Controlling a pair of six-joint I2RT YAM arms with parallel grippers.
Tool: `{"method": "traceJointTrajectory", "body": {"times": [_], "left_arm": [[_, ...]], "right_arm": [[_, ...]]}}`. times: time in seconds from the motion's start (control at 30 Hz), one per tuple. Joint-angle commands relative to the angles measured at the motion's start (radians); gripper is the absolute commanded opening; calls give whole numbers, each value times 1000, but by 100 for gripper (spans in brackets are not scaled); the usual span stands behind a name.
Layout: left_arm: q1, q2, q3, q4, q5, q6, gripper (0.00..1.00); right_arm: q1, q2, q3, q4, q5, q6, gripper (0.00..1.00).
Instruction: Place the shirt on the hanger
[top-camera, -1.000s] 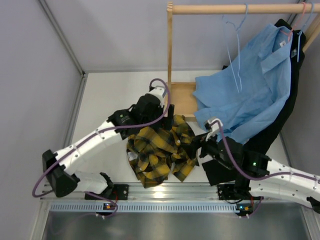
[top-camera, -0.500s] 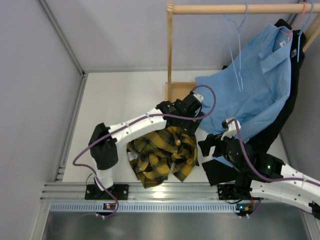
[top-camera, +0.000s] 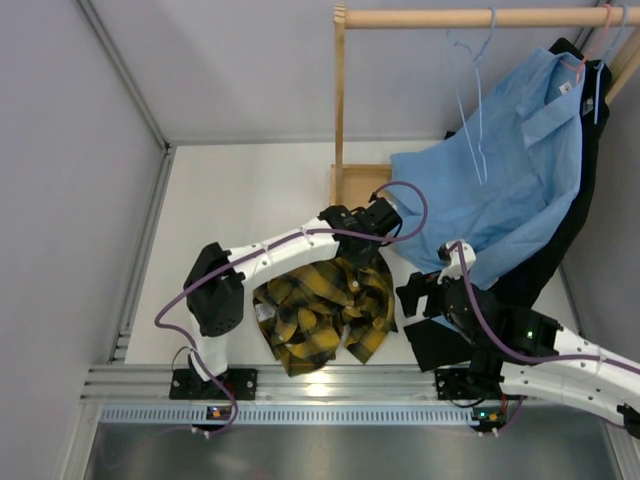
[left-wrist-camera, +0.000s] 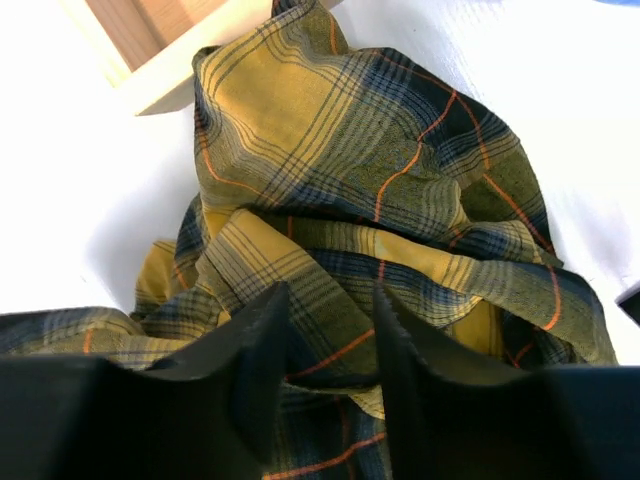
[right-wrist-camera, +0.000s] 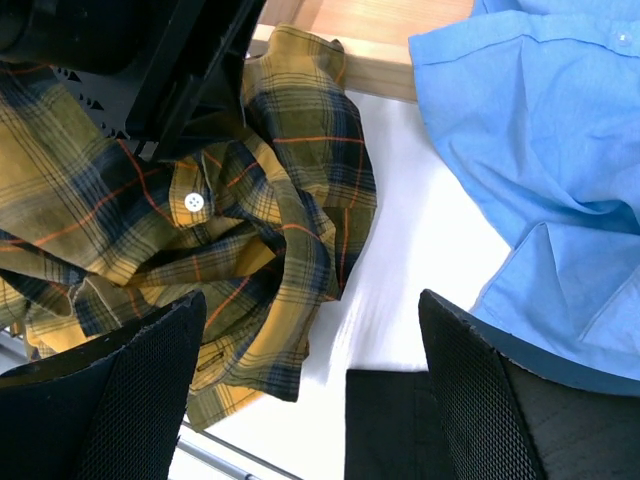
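Shirt: the yellow and black plaid flannel shirt (top-camera: 320, 315) lies crumpled in a heap on the white table (top-camera: 230, 200), near the front edge and between the two arms. Its far edge lies against the flat wooden base (top-camera: 362, 192) of the rack.
Hanger: the thin pale blue wire hanger (top-camera: 477, 110) hangs by its hook from the round wooden rod (top-camera: 420, 17), just beside the plain light blue shirt (top-camera: 500, 190) and well apart from the plaid heap.
Left gripper (left-wrist-camera: 330, 295): low over the far part of the heap. The fingers stand half apart with a fold of plaid cloth between them. I cannot tell whether they press it.
Right gripper (right-wrist-camera: 310, 300): the fingers are wide apart and hold nothing. It is over the strip of table between the plaid heap and the light blue shirt.
Other clothes: the light blue shirt hangs from a pink hanger (top-camera: 590, 50), and a black garment (top-camera: 560, 250) is partly under it.
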Motion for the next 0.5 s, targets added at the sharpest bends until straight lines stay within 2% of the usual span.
{"method": "traceJointTrajectory", "body": {"times": [0.0,0.03,0.07,0.17,0.2,0.37,0.47], "left_arm": [[0,-32,-2,-14,-20,-13,40],[2,-26,-5,-14,-17,-15,35],[0,-26,-9,-14,-16,-16,21],[0,-38,-19,-14,-11,-21,8],[0,-45,-19,-11,-11,-21,0],[2,-146,-22,-3,-26,-3,0],[-1,-256,-80,59,-20,22,0]], "right_arm": [[-12,3,-5,26,9,-1,84],[-11,3,-4,26,9,-4,84],[-12,3,-4,26,10,-5,84],[-14,-4,-4,26,12,-10,84],[-14,-4,-5,26,15,-13,85],[-21,12,-11,27,32,-2,86],[-72,44,-8,39,-3,2,85]]}}
